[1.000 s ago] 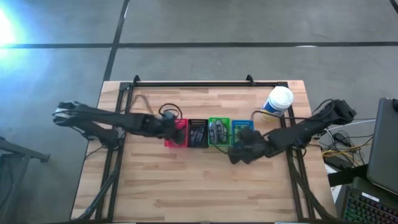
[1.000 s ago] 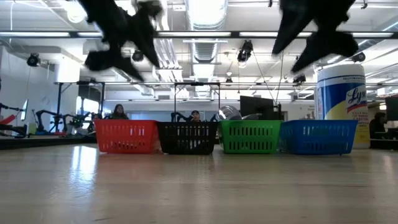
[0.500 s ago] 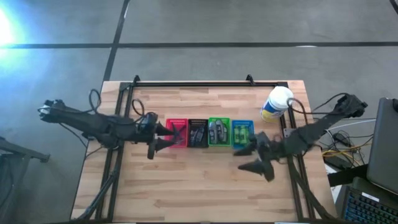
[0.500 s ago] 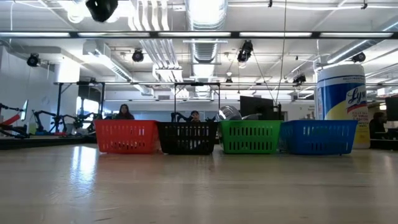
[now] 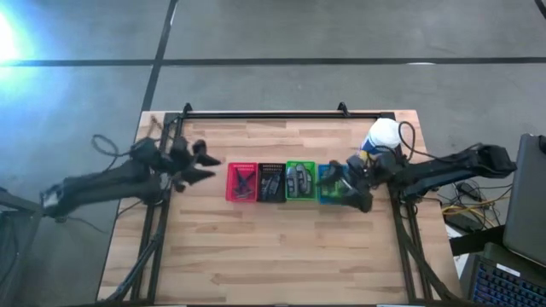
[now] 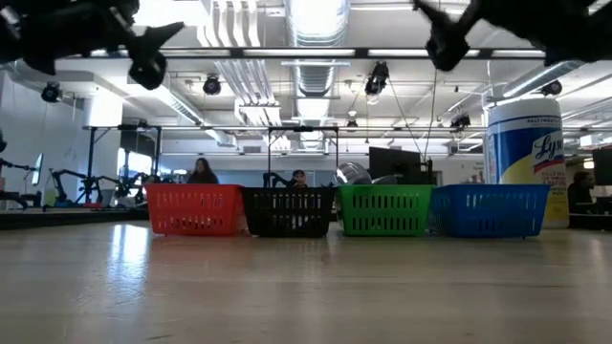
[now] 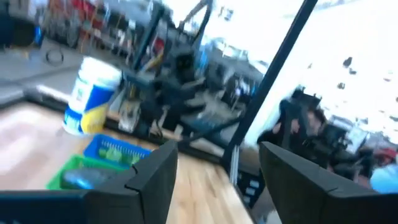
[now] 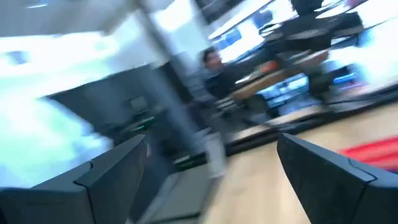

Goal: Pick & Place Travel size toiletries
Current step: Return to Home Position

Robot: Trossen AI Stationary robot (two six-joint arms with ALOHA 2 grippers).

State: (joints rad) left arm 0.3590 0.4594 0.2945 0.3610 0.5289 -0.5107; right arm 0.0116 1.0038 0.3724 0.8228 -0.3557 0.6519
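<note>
Four small baskets stand in a row mid-table: red (image 5: 241, 182), black (image 5: 271, 182), green (image 5: 299, 181), blue (image 5: 328, 177). The toiletries lie inside them: thin razors (image 5: 243, 177) in the red, dark tubes (image 5: 271, 183) in the black, grey oval pieces (image 5: 298, 179) in the green, green bottles (image 7: 117, 151) in the blue. My left gripper (image 5: 207, 167) hovers open, left of the red basket. My right gripper (image 5: 334, 182) hangs open over the blue basket's right part. Both are high above the table in the low view, left (image 6: 143, 53), right (image 6: 449, 38).
A large white-capped yellow-and-blue canister (image 5: 382, 141) stands right of the blue basket, close behind my right arm. A dark frame rail (image 5: 264, 115) runs along the table's far edge. Bare wood (image 5: 273, 256) lies on the near side of the baskets. People sit in the room beyond.
My left gripper has drawn back from over the red basket toward the table's left edge. My right gripper swung out toward the near edge, then came back toward the far side over the blue basket. The baskets and their contents have stayed put.
</note>
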